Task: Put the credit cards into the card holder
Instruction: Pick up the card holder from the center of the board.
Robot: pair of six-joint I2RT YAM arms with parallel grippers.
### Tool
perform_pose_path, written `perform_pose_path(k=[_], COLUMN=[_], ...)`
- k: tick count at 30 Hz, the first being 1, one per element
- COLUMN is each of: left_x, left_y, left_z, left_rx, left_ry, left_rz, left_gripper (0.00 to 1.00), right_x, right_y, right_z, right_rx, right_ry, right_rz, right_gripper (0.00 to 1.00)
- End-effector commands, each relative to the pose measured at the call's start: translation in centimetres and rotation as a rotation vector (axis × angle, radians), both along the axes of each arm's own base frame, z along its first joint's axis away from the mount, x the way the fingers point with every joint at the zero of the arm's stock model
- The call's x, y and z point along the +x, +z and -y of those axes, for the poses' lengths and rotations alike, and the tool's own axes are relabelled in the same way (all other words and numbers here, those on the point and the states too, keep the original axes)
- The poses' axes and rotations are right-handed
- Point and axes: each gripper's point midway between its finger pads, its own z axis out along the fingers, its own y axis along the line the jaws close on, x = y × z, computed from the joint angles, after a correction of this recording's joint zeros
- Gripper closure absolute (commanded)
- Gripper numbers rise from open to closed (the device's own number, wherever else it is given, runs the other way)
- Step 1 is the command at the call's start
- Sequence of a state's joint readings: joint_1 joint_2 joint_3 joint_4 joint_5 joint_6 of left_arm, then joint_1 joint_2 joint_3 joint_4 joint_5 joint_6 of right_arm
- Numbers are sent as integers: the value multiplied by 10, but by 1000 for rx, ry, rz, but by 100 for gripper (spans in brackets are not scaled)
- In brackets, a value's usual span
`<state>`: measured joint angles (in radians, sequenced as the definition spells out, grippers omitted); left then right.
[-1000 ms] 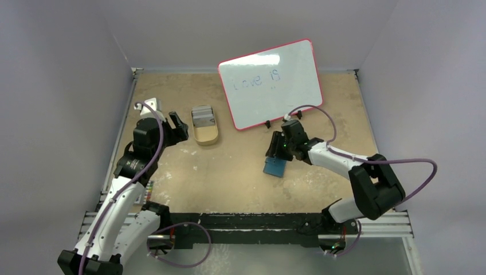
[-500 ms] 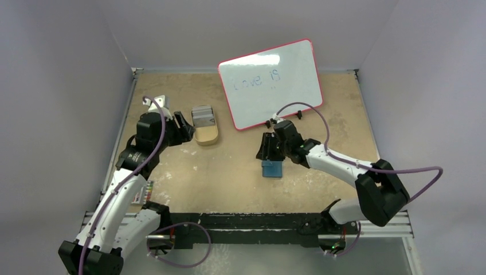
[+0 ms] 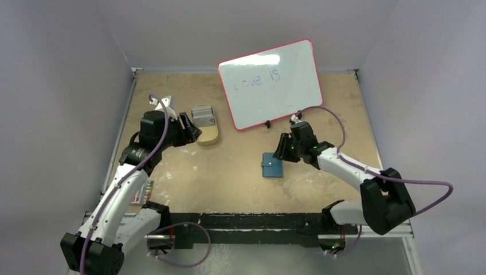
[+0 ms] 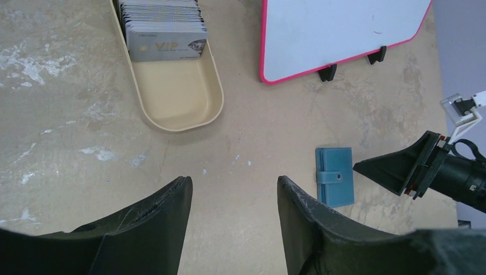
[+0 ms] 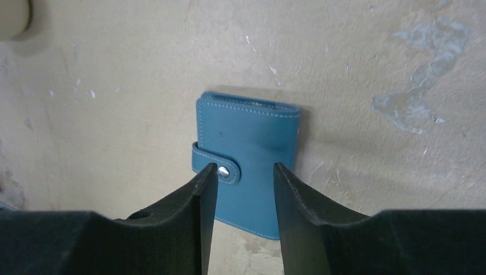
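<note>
The credit cards (image 4: 163, 28) stand as a grey-silver stack at the far end of a tan oval tray (image 4: 177, 97). In the top view the cards (image 3: 202, 116) are just beyond my left gripper (image 3: 193, 132). That left gripper (image 4: 234, 183) is open over bare table, holding nothing. The card holder (image 3: 273, 165), a teal-blue wallet snapped shut, lies flat mid-table. My right gripper (image 3: 281, 152) hovers at its right edge. In the right wrist view the card holder (image 5: 252, 143) shows between and below the open fingers of the right gripper (image 5: 245, 169), apart from them.
A pink-rimmed whiteboard (image 3: 269, 83) stands propped at the back centre, close behind the right arm. A striped multicoloured card (image 3: 141, 192) lies by the left arm near the table's left edge. The tan tray's (image 3: 209, 136) near half holds nothing.
My right gripper has drawn back to the right off the card holder, its jaws narrowing. My left gripper has moved closer to the tray, and its jaws have narrowed a little.
</note>
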<state>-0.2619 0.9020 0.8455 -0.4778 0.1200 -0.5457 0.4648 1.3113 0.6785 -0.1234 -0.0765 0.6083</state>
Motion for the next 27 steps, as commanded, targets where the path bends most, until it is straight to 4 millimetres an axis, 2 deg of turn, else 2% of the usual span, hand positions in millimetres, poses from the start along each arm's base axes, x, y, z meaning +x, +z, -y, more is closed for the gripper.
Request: perform_pose_path(k=[1, 9, 16, 18, 20, 22, 24, 27], left_x=[7, 8, 9, 10, 11, 11, 10, 8], left_y=[11, 4, -2, -4, -6, -10, -11, -1], left_z=[6, 9, 17, 19, 19, 22, 27, 42], left_rx=[-47, -49, -70, -75, -79, -85, -106, -182], left_ry=[-11, -21, -54, -54, -51, -54, -64, -100], left_rz=[34, 11, -20, -28, -38, -54, -62, -61], left_gripper=[45, 49, 54, 55, 57, 59, 61, 63], right_x=[-9, -21, -20, -21, -17, -8, -3, 1], right_y=[-10, -38, -45, -50, -50, -43, -27, 12], right_z=[-4, -5, -3, -3, -4, -7, -16, -35], right_rx=[25, 33, 21, 15, 13, 24, 72, 193], right_ry=[33, 29, 26, 29, 33, 28, 41, 84], right_rz=[-20, -90, -96, -104, -89, -50, -21, 30], right_gripper=[57, 58, 56, 63, 75, 88, 100, 100])
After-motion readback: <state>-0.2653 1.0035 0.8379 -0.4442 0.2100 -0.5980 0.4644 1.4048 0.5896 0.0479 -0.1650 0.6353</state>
